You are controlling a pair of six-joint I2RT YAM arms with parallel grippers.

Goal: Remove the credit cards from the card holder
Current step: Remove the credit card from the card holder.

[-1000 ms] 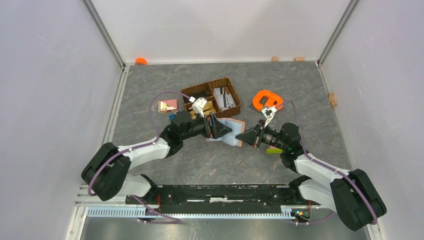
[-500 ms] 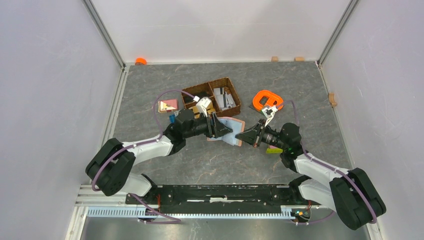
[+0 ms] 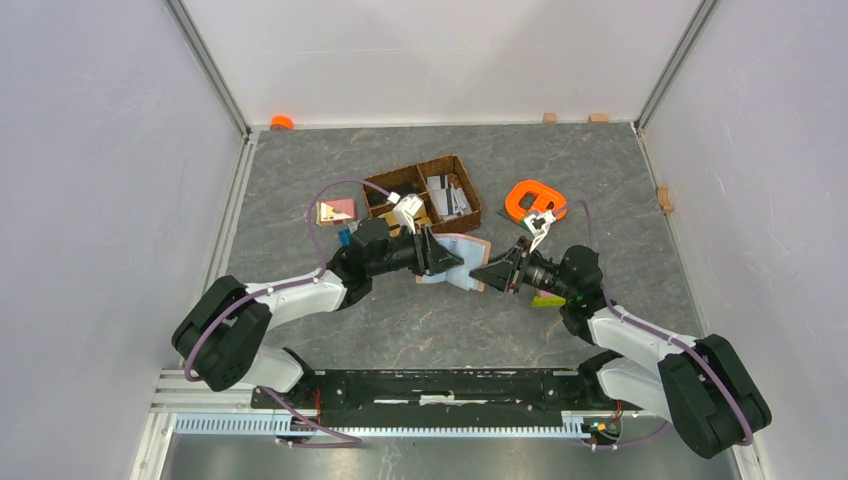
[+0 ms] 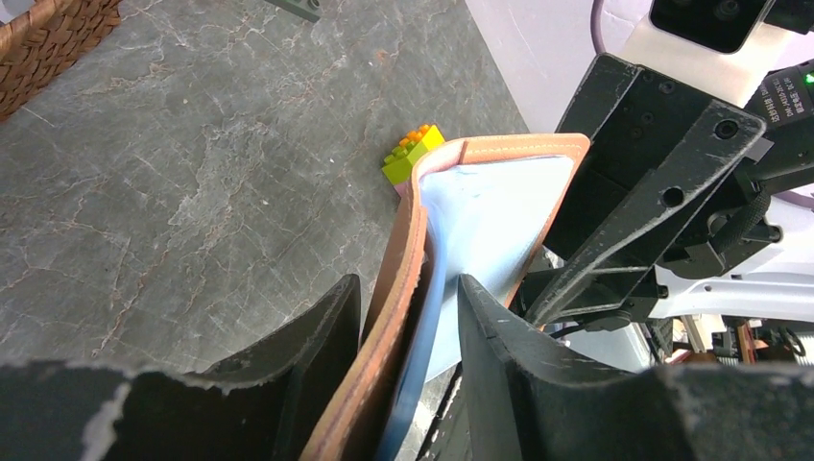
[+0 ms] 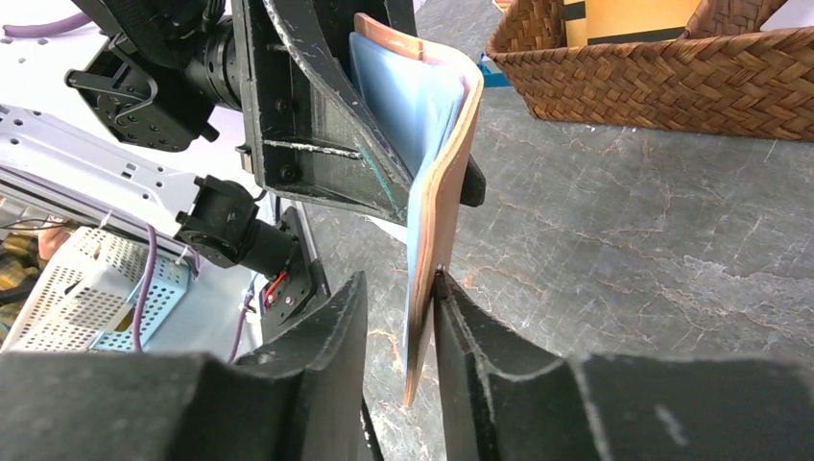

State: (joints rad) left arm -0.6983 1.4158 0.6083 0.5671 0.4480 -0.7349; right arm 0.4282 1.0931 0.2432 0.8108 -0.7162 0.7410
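The reddish-brown card holder is held on edge just above the table's middle, between both arms. My left gripper is shut on its leather flap and a pale blue inner sleeve. My right gripper stands open around the opposite edge: one finger touches the leather, while the other stands clear of it. No card shows inside the sleeves. Grey-white credit cards lie in the right compartment of the basket.
The brown woven basket stands just behind the grippers. An orange ring-shaped thing lies at the right. A green-yellow brick is beside the right arm. A pink-and-tan piece and a small blue block lie at the left.
My left gripper has moved in and closed from wide open onto the card holder. My right gripper, shut on it before, has parted its jaws.
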